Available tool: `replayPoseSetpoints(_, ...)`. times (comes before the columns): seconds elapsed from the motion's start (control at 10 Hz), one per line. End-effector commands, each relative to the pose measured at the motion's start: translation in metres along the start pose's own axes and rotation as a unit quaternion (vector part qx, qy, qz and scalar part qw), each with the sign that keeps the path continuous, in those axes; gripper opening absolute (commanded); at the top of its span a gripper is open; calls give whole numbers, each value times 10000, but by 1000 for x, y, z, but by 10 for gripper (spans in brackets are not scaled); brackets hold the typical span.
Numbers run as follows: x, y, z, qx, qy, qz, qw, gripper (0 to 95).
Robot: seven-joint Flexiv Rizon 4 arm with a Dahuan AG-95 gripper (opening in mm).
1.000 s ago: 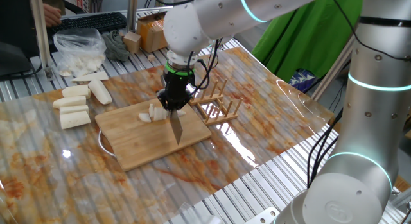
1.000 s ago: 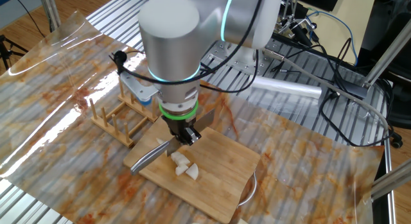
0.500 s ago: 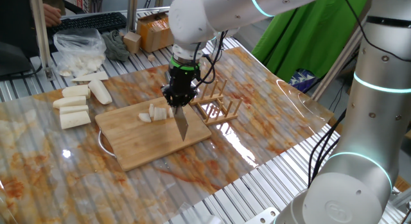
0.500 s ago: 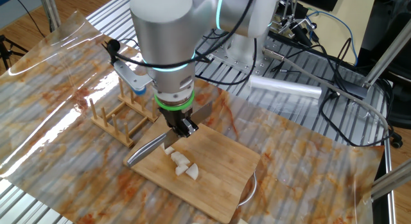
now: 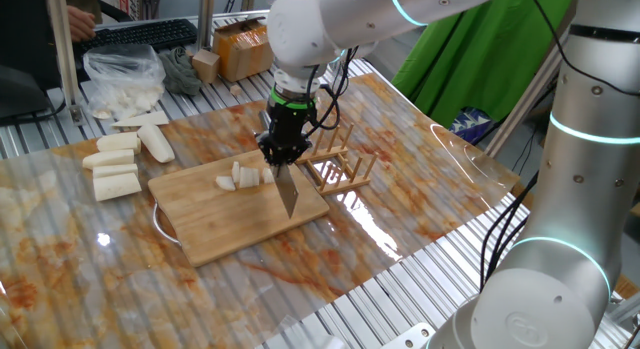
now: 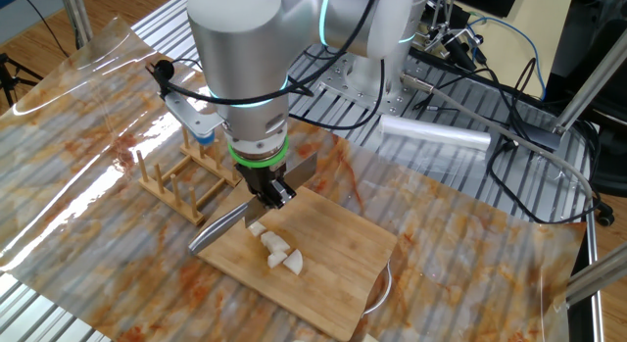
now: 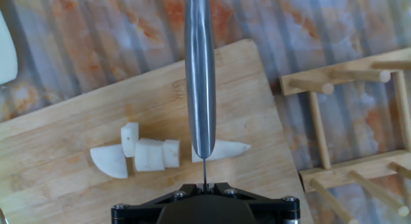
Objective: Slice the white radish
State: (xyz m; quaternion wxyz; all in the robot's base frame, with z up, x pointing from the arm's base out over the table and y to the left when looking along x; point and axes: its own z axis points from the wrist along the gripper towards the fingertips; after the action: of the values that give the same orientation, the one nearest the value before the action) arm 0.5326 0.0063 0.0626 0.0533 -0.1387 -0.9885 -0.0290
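Gripper [image 5: 279, 157] clamping knife [image 7: 200, 83], jaws closed on top of blade; blade hanging over radish [image 7: 221, 149] on cutting board [image 5: 215, 221].

Marbled table [image 5: 420, 179], bamboo cutting board [image 5: 230, 224], wooden rack [image 5: 340, 167], radish chunks [image 5: 115, 164]

The radish [image 7: 221, 149] and its cut pieces are showing pale cream-white on a light tan wooden board [image 5: 225, 217]. The knife [image 7: 200, 83] is gleaming silver-grey. The table [image 5: 400, 179] is wearing a marbled rust-orange and grey pattern. A rack [image 6: 181, 177] is showing pale wood.
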Motion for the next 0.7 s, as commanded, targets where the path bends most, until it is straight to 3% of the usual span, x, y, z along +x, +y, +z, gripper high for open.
replayPoseSetpoints(0.1,0,-2,5,-2,-22,-40,10000,0)
replayPoseSetpoints(0.4,-4,-1,23,-84,-40,-14,10000,0)
replayPoseSetpoints(0.7,-4,1,26,-70,-41,2,10000,0)
